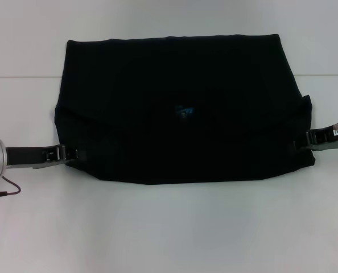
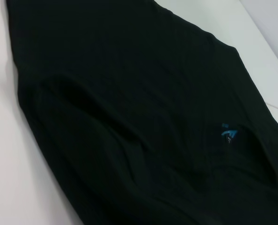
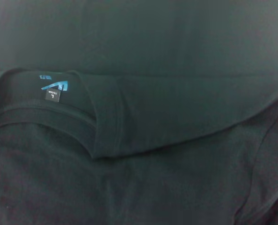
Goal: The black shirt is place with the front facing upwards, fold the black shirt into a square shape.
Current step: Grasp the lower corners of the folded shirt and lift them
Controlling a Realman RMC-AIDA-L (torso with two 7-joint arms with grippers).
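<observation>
I have the black shirt (image 1: 180,108) lying flat on the white table (image 1: 169,227), already doubled over once: its long axis runs across me, side to side, and the blue neck label (image 1: 184,110) sits near the middle where the near flap overlaps the far half. My left gripper (image 1: 61,154) is at the shirt's left edge and my right gripper (image 1: 314,140) at its right edge, both low against the near flap's ends, so each arm is equally close to its own side. Whether either one is clamped on cloth or merely resting beside it, I cannot tell; the black fingers merge with the fabric. Since the piece is wider than it is deep, I judge the next fold must bring one short end across toward the other.
</observation>
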